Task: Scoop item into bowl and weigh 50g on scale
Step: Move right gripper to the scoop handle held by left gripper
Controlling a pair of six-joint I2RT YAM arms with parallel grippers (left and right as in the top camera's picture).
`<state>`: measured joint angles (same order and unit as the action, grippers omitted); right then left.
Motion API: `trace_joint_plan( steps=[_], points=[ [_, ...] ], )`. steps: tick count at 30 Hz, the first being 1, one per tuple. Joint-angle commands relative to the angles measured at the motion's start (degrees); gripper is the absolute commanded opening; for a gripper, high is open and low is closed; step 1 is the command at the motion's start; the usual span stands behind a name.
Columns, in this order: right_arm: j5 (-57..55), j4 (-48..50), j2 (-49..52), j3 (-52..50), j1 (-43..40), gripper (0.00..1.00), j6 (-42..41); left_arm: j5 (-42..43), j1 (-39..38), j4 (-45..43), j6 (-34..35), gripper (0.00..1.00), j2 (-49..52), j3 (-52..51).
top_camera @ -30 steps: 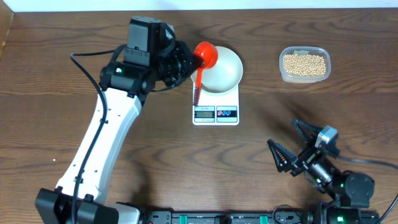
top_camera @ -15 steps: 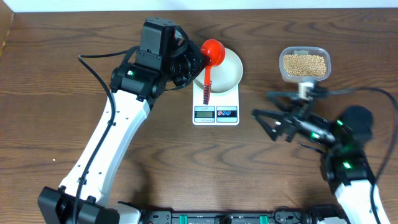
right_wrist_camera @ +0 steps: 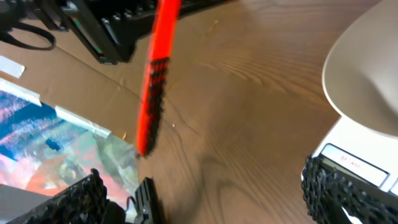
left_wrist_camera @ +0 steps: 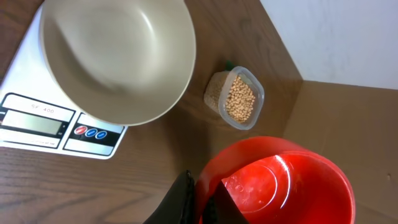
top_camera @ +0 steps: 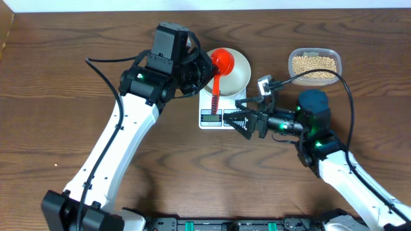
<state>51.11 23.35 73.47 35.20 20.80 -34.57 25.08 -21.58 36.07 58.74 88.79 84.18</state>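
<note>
The white bowl (top_camera: 236, 75) stands on the white scale (top_camera: 223, 114) and shows no beans inside (left_wrist_camera: 118, 56). My left gripper (top_camera: 201, 68) is shut on a red scoop (top_camera: 222, 60) held at the bowl's left rim, handle pointing toward me. In the left wrist view the scoop's cup (left_wrist_camera: 280, 183) looks bare inside. The tan beans (top_camera: 314, 65) fill a clear tub at the back right. My right gripper (top_camera: 241, 120) is open, high above the scale's front right corner, holding nothing. Its wrist view shows the scoop handle (right_wrist_camera: 155, 74), the bowl (right_wrist_camera: 367, 74) and the scale (right_wrist_camera: 354, 165).
The clear tub (left_wrist_camera: 239, 99) stands on the wooden table right of the scale. A white wall edges the table at the back. Black equipment runs along the table's near edge (top_camera: 212, 224).
My right arm has swung from the near right corner up and left to the scale's front, jaws still open. My left arm carried the scoop slightly right, over the bowl's rim.
</note>
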Motion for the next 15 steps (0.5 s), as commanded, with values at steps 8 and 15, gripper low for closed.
trace_joint_plan(
  steps=[8,15],
  points=[
    [-10.49,3.02,0.92,1.33,6.91,0.49,-4.96,-0.92,-0.17,0.42,0.28,0.07,3.65,0.42],
    [-20.09,2.97,0.92,1.33,11.02,0.34,-7.93,-1.88,-1.29,0.52,0.37,0.07,3.69,0.42]
  ],
)
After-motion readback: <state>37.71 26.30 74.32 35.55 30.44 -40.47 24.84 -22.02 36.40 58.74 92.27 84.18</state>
